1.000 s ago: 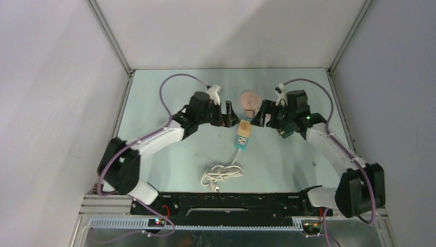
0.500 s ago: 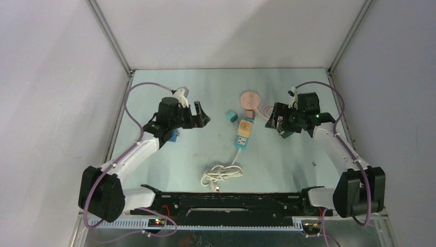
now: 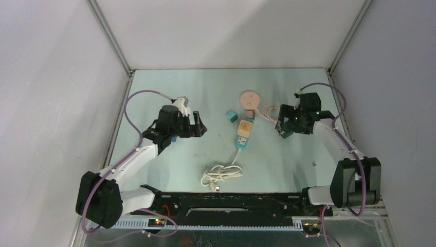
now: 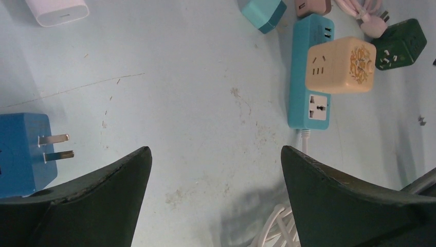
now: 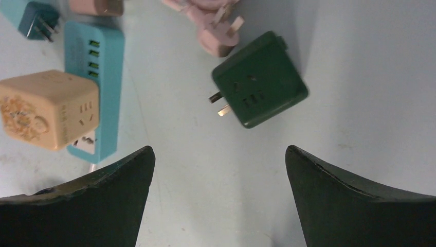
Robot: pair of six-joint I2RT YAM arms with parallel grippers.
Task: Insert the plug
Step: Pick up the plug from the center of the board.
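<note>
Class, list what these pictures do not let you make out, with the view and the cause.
Blue plug, left wrist view: cut by the left edge and a finger.
White charger, left wrist view: cut by the top edge.
Strip, right wrist view: beige adapter hides the sockets beneath it.
Cable, left wrist view: mostly behind the other finger.

The pale desk (image 3: 277, 164) carries a blue power strip (image 4: 298, 67), a coiled white cord (image 3: 221, 174), a green cube adapter (image 5: 259, 80) and a blue plug (image 4: 23, 152).
</note>
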